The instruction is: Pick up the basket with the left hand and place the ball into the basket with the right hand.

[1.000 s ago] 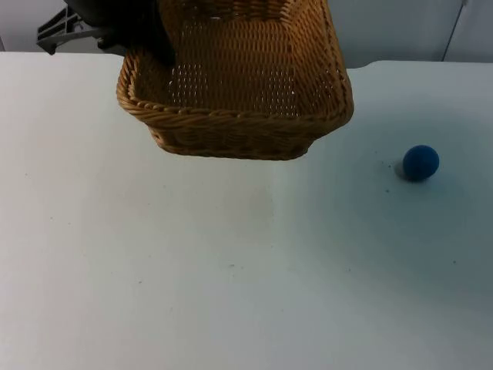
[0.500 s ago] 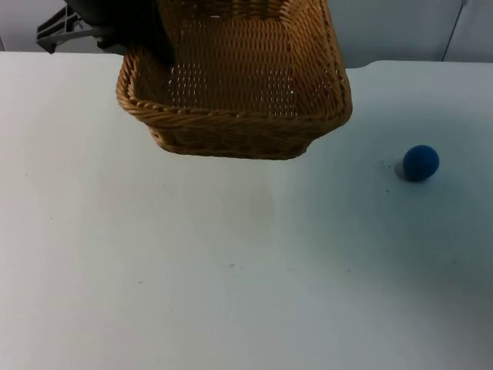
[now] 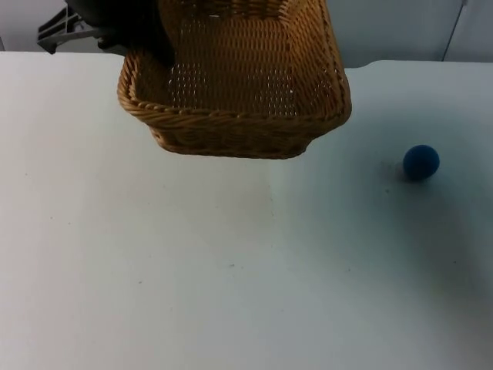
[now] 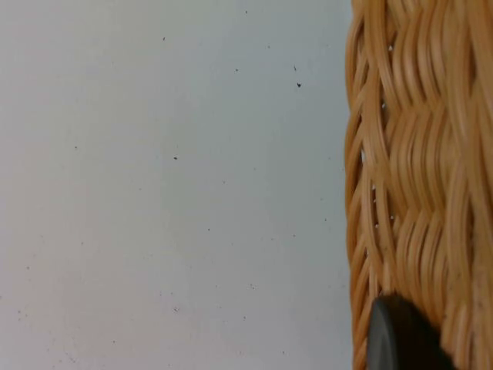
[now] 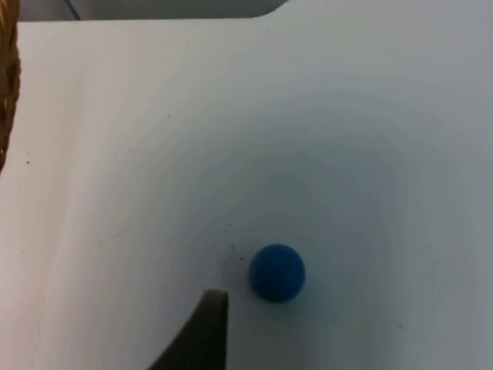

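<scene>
Basket (image 3: 235,100) hangs lifted in your left tool (image 3: 146,38), clamped on its rim; right tool (image 5: 202,324), grip unclear, hovers beside ball (image 3: 420,163) on worktop (image 3: 231,262). Next, grab it.

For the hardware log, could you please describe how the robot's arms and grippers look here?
The left arm is a black, bulky shape with a grey bracket-like part beside it. The left gripper's fingertip is black and rounded. The right gripper's fingertip is dark and tapers to a blunt end.

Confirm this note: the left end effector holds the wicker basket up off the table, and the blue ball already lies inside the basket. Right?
Not quite. The blue ball lies on the white table, apart from the wicker basket, as the top view shows. The left end effector does hold the basket up.
</scene>
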